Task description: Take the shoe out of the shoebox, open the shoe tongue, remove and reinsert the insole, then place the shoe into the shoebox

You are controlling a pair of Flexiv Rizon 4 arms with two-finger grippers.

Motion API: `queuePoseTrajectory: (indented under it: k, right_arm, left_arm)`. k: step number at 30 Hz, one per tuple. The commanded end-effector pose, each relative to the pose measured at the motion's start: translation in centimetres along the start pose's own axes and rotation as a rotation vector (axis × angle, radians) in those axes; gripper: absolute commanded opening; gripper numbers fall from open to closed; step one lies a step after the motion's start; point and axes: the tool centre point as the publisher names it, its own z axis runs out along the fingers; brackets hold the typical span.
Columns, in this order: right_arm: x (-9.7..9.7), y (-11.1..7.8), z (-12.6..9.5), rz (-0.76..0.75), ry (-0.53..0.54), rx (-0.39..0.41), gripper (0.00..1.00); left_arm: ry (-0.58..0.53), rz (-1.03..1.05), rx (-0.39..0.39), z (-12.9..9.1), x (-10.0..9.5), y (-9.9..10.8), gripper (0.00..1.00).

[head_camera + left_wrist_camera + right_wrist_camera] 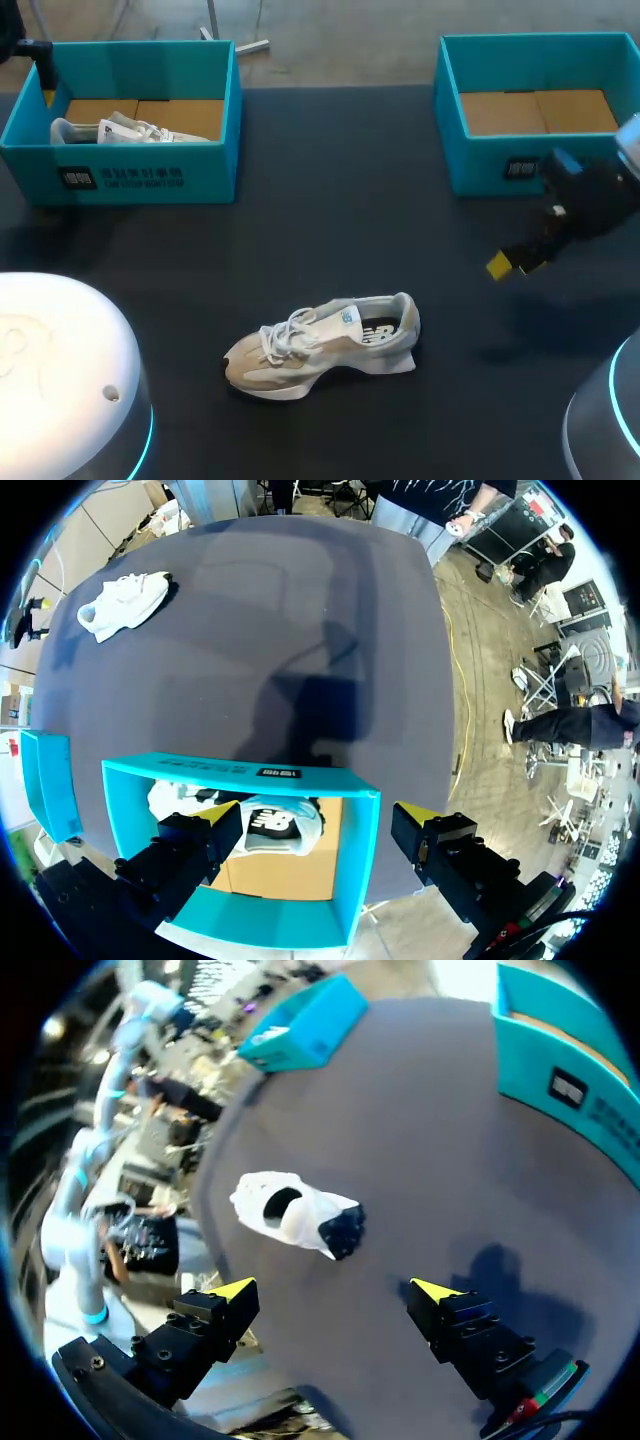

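Left box (pixel 120 182) holds second shoe (pixel 130 130); right box (pixel 480 168) shows cardboard floor. Shoe (pixel 320 345) on worktop (pixel 350 200), long axis crosswise, toe toward your left. Your left claw (pixel 318 813), right claw (pixel 335 1288): wide.

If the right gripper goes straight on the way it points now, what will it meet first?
Probably the shoe on the table, nearly straight ahead of the open right gripper; depth is unclear, so possibly the table beside it.

Even light, soft shadows
You see the dark table (pixel 330 180) lit evenly from above; faint shadows lie under the shoe (pixel 322 345) and below the right gripper (pixel 512 264).
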Motion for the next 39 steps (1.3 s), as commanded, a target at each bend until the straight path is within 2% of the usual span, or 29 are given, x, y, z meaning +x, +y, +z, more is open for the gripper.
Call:
queuePoseTrajectory:
  k: [1, 9, 10, 12, 13, 15, 16, 17, 19, 20, 39]
  right_arm:
    - [-0.2, -1.4, 0.4, -0.118, 0.036, -0.129, 1.00]
    - [-0.2, -1.4, 0.4, -0.118, 0.036, -0.129, 1.00]
    - [0.5, -1.4, 0.8, -0.181, -0.011, -0.098, 1.00]
    - [1.2, -1.4, 1.8, -0.244, -0.110, -0.122, 1.00]
    - [1.1, -1.4, 2.4, -0.261, -0.154, -0.107, 1.00]
    - [0.6, -1.3, 3.3, -0.323, -0.165, -0.144, 1.00]
    - [0.3, -1.2, 3.7, -0.338, -0.191, -0.146, 1.00]
    - [0.1, -1.2, 4.0, -0.362, -0.246, -0.181, 1.00]
    - [-0.4, -1.5, 5.0, -0.437, -0.314, -0.165, 1.00]
    - [-1.3, -1.5, 5.6, -0.405, -0.302, -0.168, 1.00]
    - [-1.3, -1.5, 5.6, -0.405, -0.302, -0.168, 1.00]
  left_arm:
    - [0.002, 0.000, -0.003, 0.0, 0.0, -0.1, 1.00]
    - [0.002, 0.000, -0.003, 0.0, 0.0, -0.1, 1.00]
    - [0.002, 0.000, -0.003, 0.0, 0.0, -0.1, 1.00]
    - [0.002, 0.000, -0.003, 0.0, 0.0, -0.1, 1.00]
    - [0.002, 0.000, -0.003, 0.0, 0.0, -0.1, 1.00]
    - [0.002, 0.000, -0.003, 0.0, 0.0, -0.1, 1.00]
    - [0.002, 0.000, -0.003, 0.0, 0.0, -0.1, 1.00]
    - [0.002, 0.000, -0.003, 0.0, 0.0, -0.1, 1.00]
    - [0.002, 0.000, -0.003, 0.0, 0.0, -0.1, 1.00]
    - [0.002, 0.000, -0.003, 0.0, 0.0, -0.1, 1.00]
    - [0.002, 0.000, -0.003, 0.0, 0.0, -0.1, 1.00]
